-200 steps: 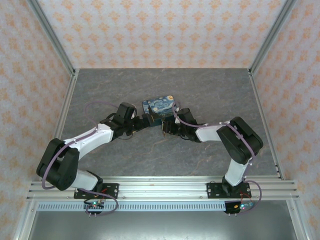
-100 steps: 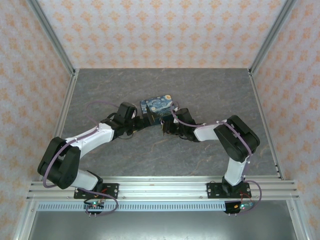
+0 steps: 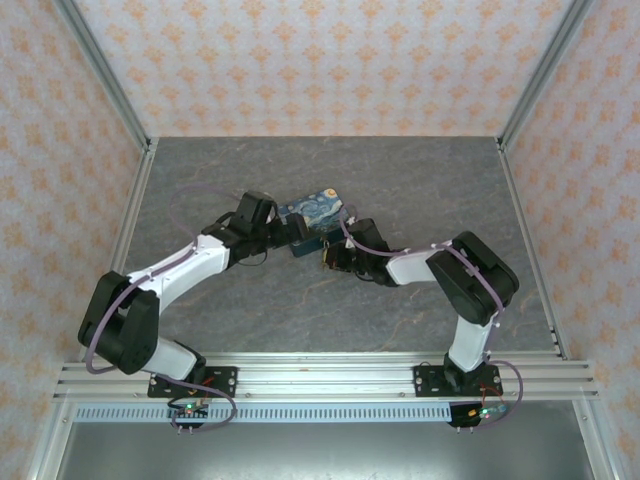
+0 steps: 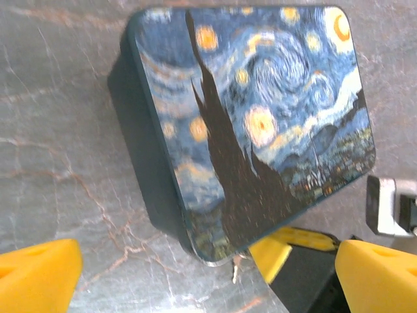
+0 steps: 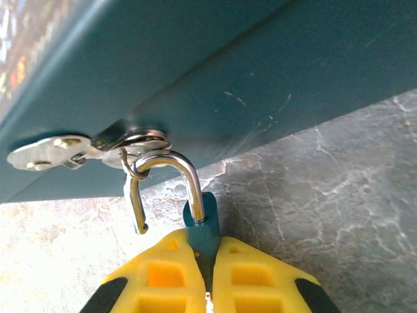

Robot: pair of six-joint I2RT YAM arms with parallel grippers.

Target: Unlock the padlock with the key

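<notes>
Right claw (image 5: 206, 255) clenched on small teal padlock (image 5: 198, 219) hooked to painted box (image 4: 254, 117); left claw (image 4: 207, 279) released

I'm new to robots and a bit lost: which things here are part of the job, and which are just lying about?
Part of the job:
small teal padlock, hooked on the hasp
painted box it hangs from
right gripper, shut on the padlock
left gripper, open beside the box

Just surroundings:
grey table
patterned walls
</notes>
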